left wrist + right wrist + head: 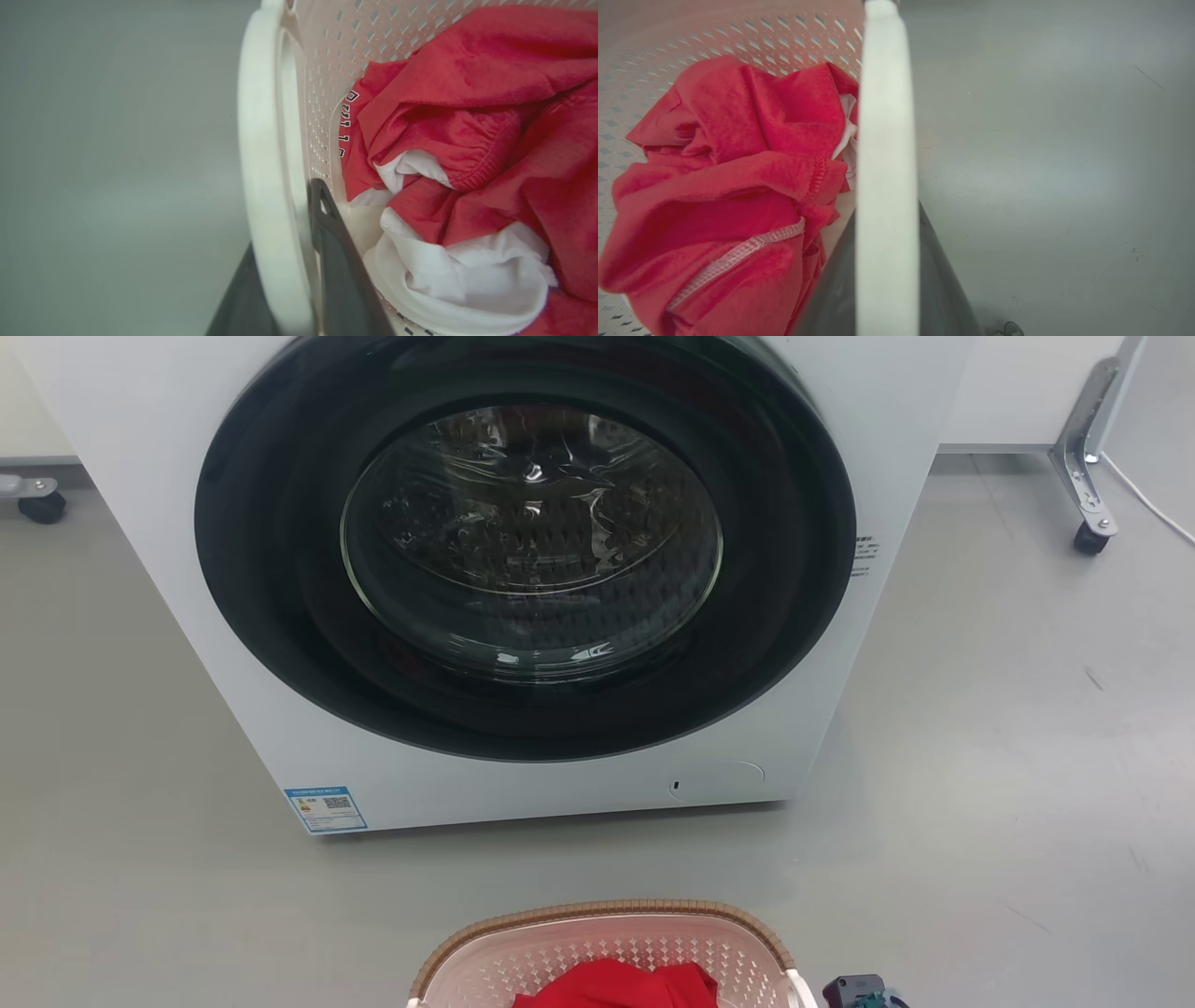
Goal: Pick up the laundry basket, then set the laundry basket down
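Dark fingers [341, 280] of my left gripper [285, 219] sit one on each side of the white left handle [261, 140], pressed close on it, so I think they are squeezing it. My right gripper [886, 214] does the same on the white right handle [887, 140], with a dark finger hugging each side. Both handles belong to the laundry basket [611, 905], which shows low in the head view, near the front of the washing machine [560, 793], over the grey floor [1027, 756]. I cannot tell if it is touching the floor. Inside lie a red cloth [467, 116] and a white cloth [458, 275], soft and bunched up. I think the basket is light and stiff, but its thin plastic may bend a bit. The handles look smooth and could slip, so I think the best hold is on both sides at once, with the basket kept level.
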